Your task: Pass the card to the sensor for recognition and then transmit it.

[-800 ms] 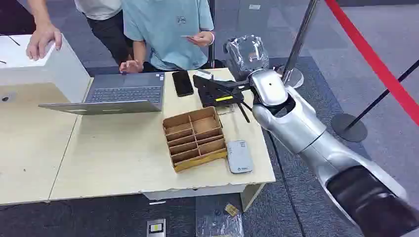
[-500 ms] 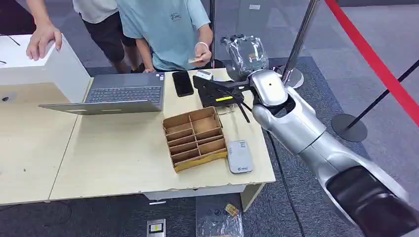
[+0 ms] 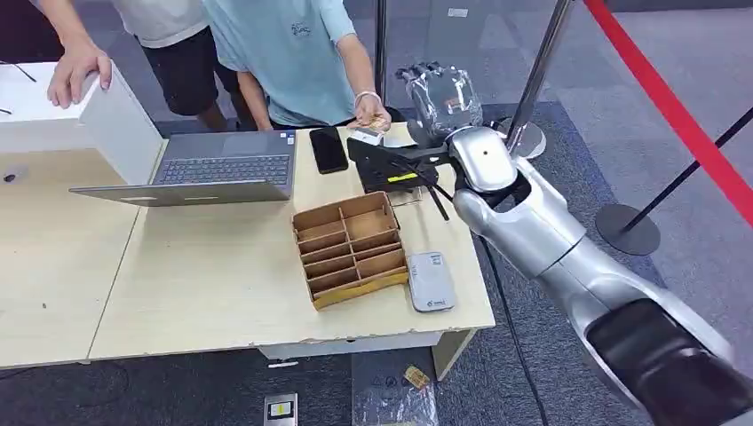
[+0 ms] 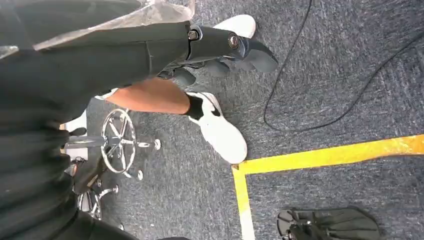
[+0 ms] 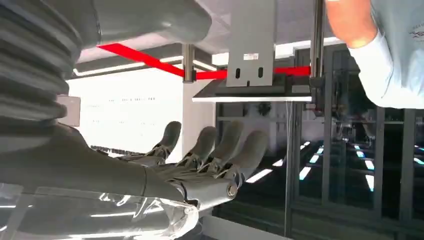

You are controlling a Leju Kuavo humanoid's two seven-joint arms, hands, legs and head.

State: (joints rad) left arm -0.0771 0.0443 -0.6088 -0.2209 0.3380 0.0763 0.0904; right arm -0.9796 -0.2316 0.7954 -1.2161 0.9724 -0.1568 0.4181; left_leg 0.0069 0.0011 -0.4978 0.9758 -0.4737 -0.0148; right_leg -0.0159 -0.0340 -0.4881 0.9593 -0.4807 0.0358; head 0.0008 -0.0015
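The right hand, wrapped in clear plastic, is raised past the far right edge of the table with its fingers bent partway toward the palm and empty; the right wrist view shows them against a bright room with nothing between them. The left hand hangs low over grey carpet, its dark fingers loosely extended and holding nothing, with a person's leg and white shoe close behind it. The card is just left of the right hand and apart from it, pinched in the hand of a person in a light blue shirt, right above a small white device at the table's far edge; whether card and device touch cannot be told. Across the pale wooden table, from left to right, stand a white box with another person's hand resting on it, an open grey laptop, a black phone, a cardboard divider tray, a black fixture with a yellow label, and a flat white-grey sensor at the near right edge beside the tray. To the right, a red barrier tape runs between metal posts over the grey carpet.
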